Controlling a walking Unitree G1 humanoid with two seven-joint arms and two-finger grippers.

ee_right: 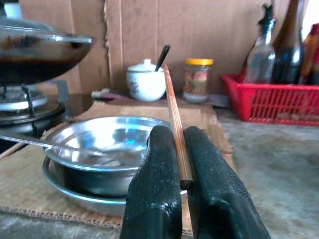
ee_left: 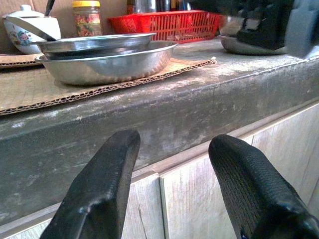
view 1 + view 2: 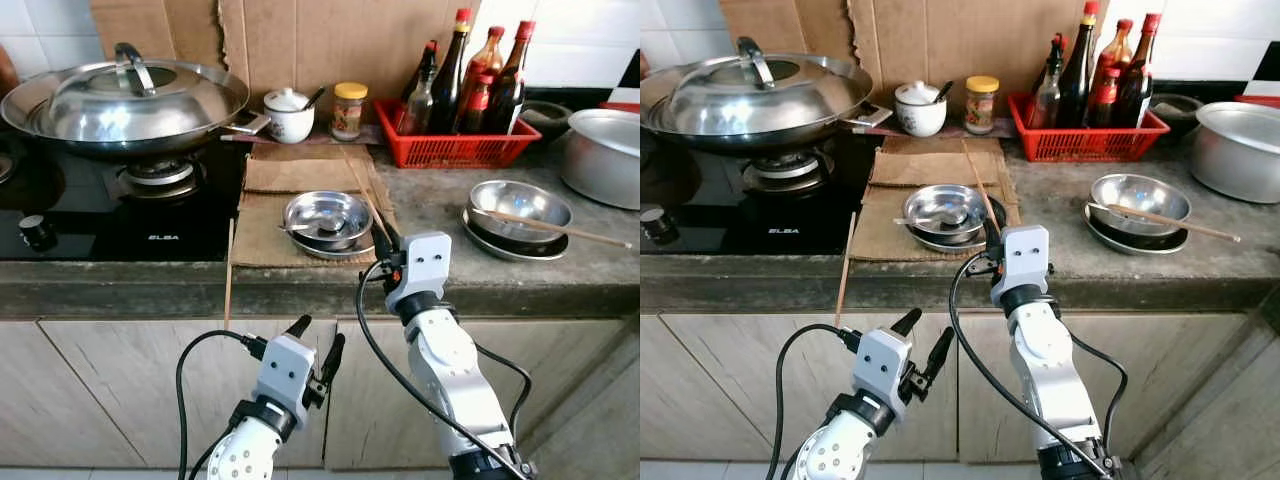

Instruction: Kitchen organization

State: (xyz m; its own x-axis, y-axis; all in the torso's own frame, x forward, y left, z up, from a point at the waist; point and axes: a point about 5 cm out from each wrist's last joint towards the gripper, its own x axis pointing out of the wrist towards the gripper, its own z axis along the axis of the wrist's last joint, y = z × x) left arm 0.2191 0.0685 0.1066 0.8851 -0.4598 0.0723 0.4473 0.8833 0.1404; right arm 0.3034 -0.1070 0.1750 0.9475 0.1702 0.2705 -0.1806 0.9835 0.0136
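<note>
My right gripper (image 3: 383,240) is shut on the near end of a wooden chopstick (image 1: 173,119), just above the counter's front edge. The stick (image 3: 362,190) slants away over the rim of a steel bowl (image 3: 325,215), which holds a spoon and sits in a steel plate on cardboard. A second chopstick (image 3: 228,275) lies at the cardboard's left edge and pokes over the counter front. Another stick (image 3: 555,228) rests across a second steel bowl (image 3: 520,205) to the right. My left gripper (image 3: 318,340) is open and holds nothing, below the counter edge in front of the cupboard doors.
A lidded wok (image 3: 125,100) sits on the black stove (image 3: 110,225) at the left. Along the back stand a white lidded jar (image 3: 289,115), a spice jar (image 3: 348,110) and a red basket (image 3: 450,150) of bottles. A large metal pot (image 3: 605,155) is at the far right.
</note>
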